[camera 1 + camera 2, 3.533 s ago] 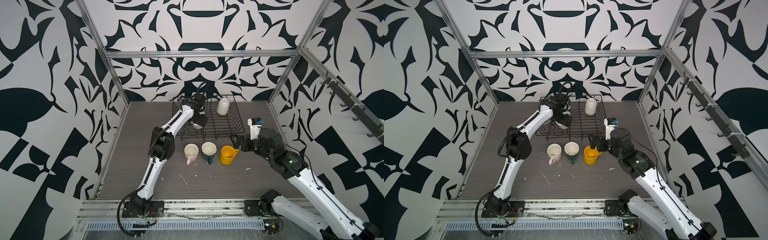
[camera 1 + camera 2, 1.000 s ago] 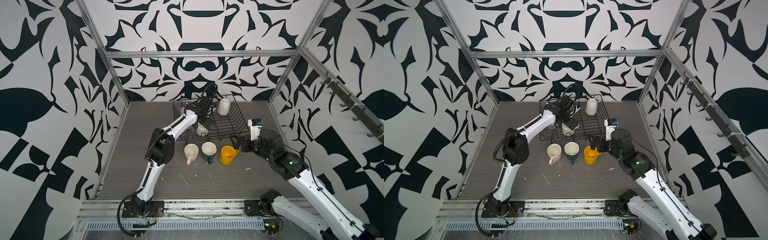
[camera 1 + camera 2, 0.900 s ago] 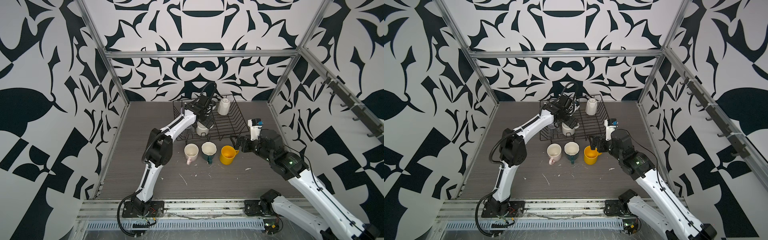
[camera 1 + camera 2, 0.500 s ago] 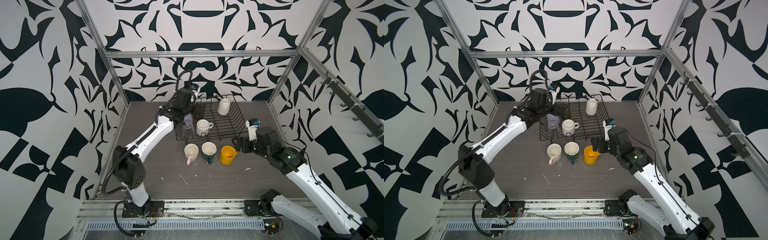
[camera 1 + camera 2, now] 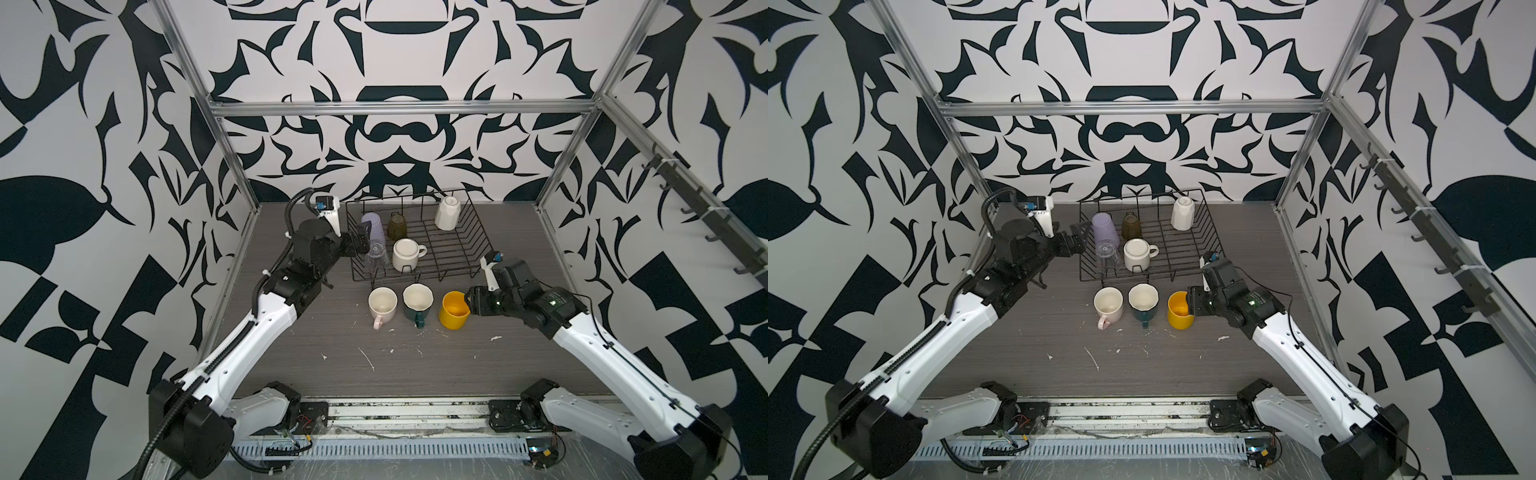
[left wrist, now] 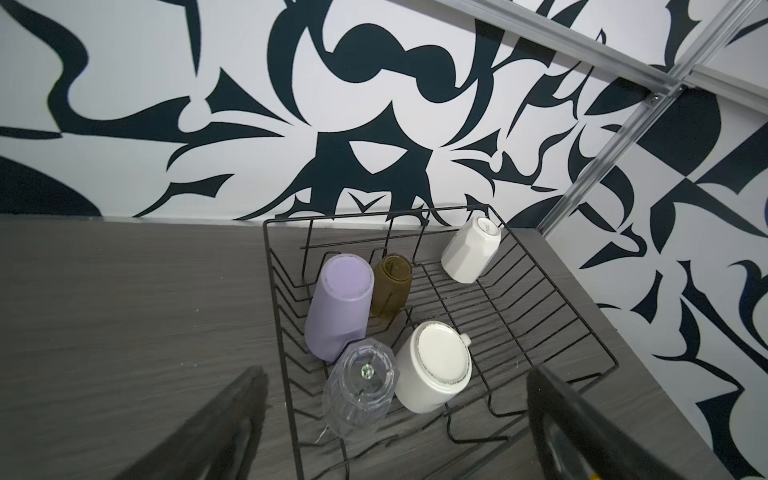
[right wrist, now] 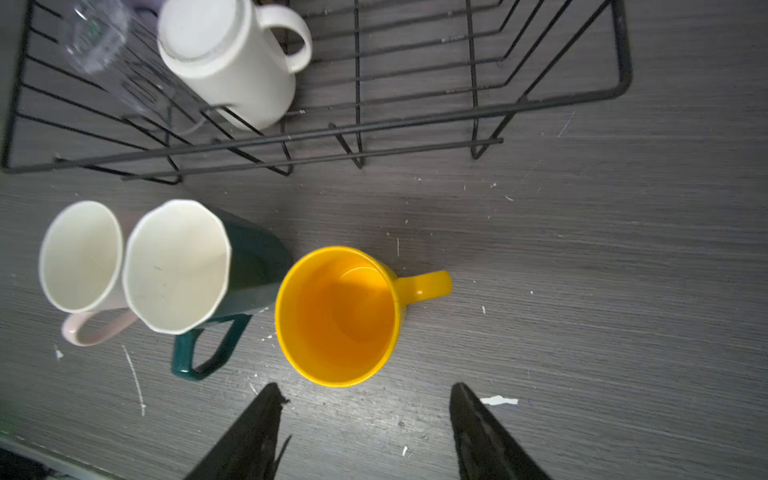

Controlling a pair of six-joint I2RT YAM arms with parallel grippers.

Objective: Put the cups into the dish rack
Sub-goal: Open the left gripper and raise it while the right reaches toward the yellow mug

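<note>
1. dish rack (image 5: 451,249): black wire basket on the dark grey table (image 5: 324,332), at 12 o'clock, close to the back wall. five cups inside, all base up.
2. lilac tumbler (image 5: 372,226): rack's 10 o'clock corner, leaning.
3. olive glass (image 5: 397,225): just beside the tumbler, at its 3 o'clock.
4. white faceted mug (image 5: 447,212): rack's 1 o'clock corner, tilted.
5. clear glass (image 5: 376,257): rack's 8 o'clock corner, at 6 o'clock from the tumbler.
6. cream mug (image 5: 405,254): just beside the clear glass, at its 3 o'clock; handle toward 3 o'clock.
7. pale pink mug (image 5: 382,302), dark green mug (image 5: 417,301), yellow mug (image 5: 454,309): upright, mouths up, in a row on the table at 6 o'clock of the rack, outside it. pink at the 9 o'clock end, yellow at the 3 o'clock end. pink and green handles toward 6 o'clock; yellow handle toward 3 o'clock, seen in the right wrist view only.
8. left gripper (image 5: 1081,237): at the rack's 9 o'clock rim, level with the tumbler; jaws spread wide, nothing between them.
9. right gripper (image 7: 365,395): just beside the yellow mug, at its 3 o'clock in both top views; jaws parted, nothing between them. in the wrist view the fingertips (image 7: 270,399) stand clear of the mug.
10. white scraps (image 7: 498,400): scattered on the table near the three mugs.
</note>
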